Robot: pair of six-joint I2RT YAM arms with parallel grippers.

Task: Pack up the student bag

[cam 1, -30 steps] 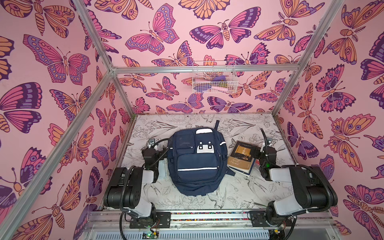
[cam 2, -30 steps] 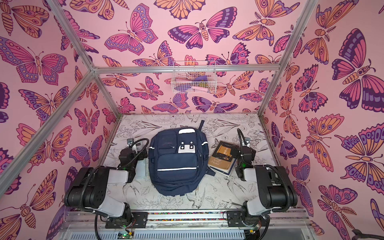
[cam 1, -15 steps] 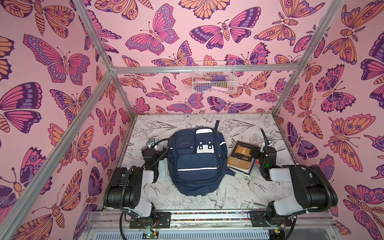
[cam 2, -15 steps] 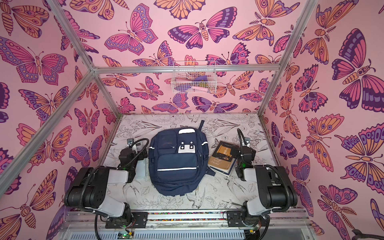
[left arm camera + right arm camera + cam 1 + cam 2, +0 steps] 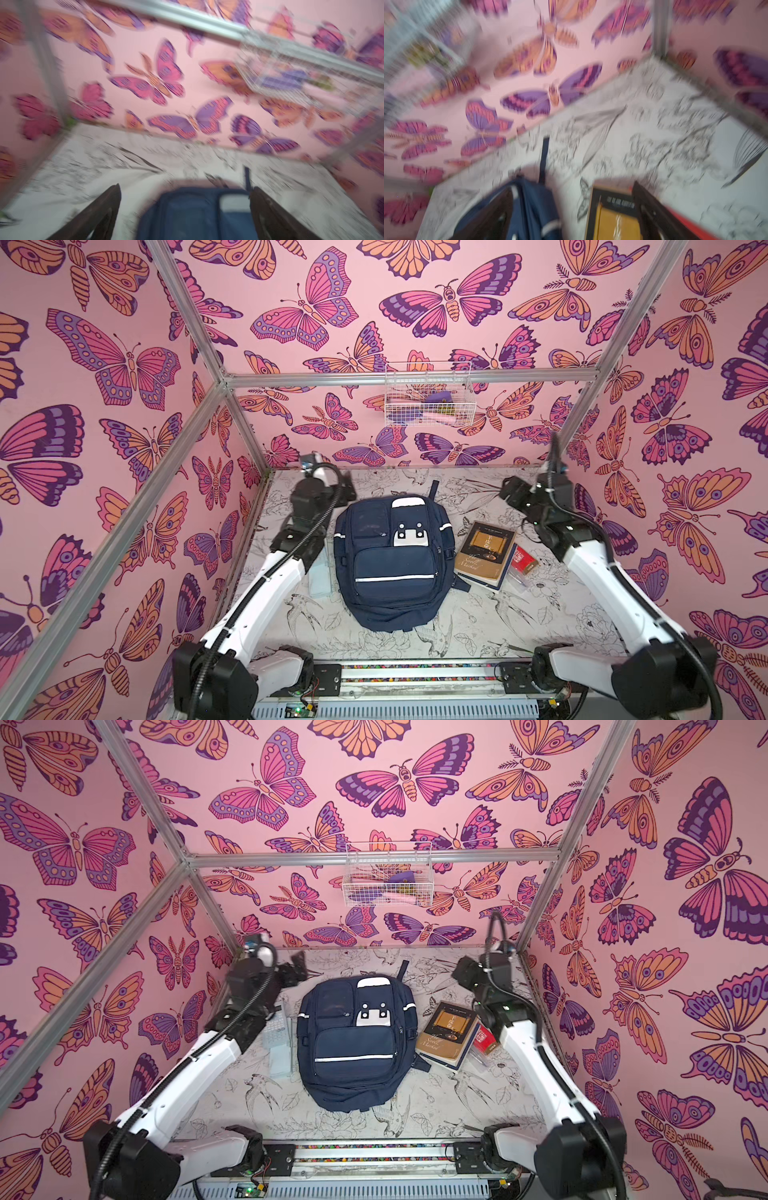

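Your left gripper [image 5: 296, 968] stands wide open with nothing between its two dark fingers [image 5: 268, 212]. Your right gripper [image 5: 508, 489] is also spread, and its fingers [image 5: 654, 212] hold nothing. Both wrist views are blurred.

Both arms reach forward from their bases at the near rail. The wrists are raised, so each gripper hangs clear above the table [image 5: 540, 626] and is turned inward.

The one student bag [image 5: 392, 568] lies flat on the table between the two grippers. Its top loop [image 5: 433, 489] is at the end nearest them and its front pockets face up.

On your right gripper's base side, between that arm and the bag, lies one tan-covered book [image 5: 484, 551]. It rests on what looks like a second, blue-edged book [image 5: 506, 572]. One small red box [image 5: 524, 563] sits just beside them, close under the right forearm.

Behind your left gripper, under that forearm and just beside the bag, lies one clear plastic case [image 5: 278, 1044].

Beyond and above both grippers, one white wire basket [image 5: 428, 414] hangs on the back wall. It holds purple and pink things that are too small to name.
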